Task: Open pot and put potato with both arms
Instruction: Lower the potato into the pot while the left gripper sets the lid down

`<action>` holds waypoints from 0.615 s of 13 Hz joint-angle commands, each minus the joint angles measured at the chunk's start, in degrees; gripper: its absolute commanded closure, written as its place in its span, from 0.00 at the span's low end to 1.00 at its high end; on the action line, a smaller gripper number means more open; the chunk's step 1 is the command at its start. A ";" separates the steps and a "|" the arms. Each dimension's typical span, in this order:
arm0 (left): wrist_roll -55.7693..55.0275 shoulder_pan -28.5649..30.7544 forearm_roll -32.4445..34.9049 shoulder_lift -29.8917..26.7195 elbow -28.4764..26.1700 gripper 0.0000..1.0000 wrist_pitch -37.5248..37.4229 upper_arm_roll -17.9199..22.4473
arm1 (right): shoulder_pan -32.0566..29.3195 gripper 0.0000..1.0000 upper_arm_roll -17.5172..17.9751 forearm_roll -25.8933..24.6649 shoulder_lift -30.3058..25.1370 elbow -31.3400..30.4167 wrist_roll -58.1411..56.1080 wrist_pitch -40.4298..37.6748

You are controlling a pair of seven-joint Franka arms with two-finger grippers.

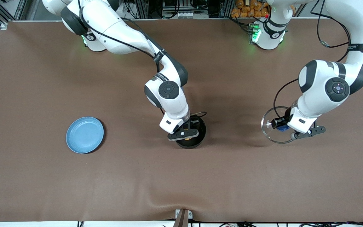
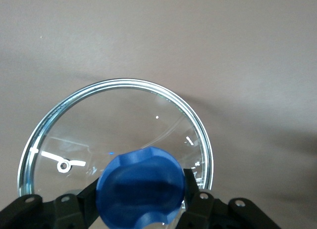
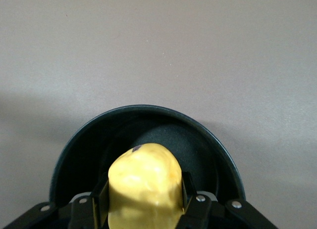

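The black pot [image 1: 201, 134] stands open mid-table; its handle is hidden. My right gripper [image 1: 185, 135] is over the pot's mouth, shut on the yellow potato [image 1: 187, 137]. In the right wrist view the potato [image 3: 144, 182] sits between the fingers [image 3: 189, 189], just above the pot's dark inside [image 3: 203, 145]. My left gripper [image 1: 283, 128] is shut on the blue knob [image 2: 141, 187] of the glass lid [image 1: 268, 124]. It holds the lid low over the table, toward the left arm's end, well apart from the pot. The lid's steel rim [image 2: 124, 83] shows only in part in the left wrist view.
A flat light-blue plate [image 1: 85, 135] lies toward the right arm's end of the table. Brown cloth [image 1: 137, 176] covers the table. The right arm's forearm stretches over the table's middle.
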 commanded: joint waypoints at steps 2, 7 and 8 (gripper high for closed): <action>3.25 2.20 -1.05 5.42 -0.42 0.94 7.41 -0.71 | 1.37 1.00 -0.57 -1.54 3.98 2.81 1.22 1.79; 3.43 1.85 -0.52 10.44 -0.34 0.93 15.95 -0.71 | 2.42 1.00 -0.92 -1.54 5.74 3.25 1.31 2.32; 3.43 1.85 -0.43 11.23 -0.25 0.93 17.36 -0.71 | 2.86 1.00 -1.44 -1.54 5.92 3.25 1.31 2.58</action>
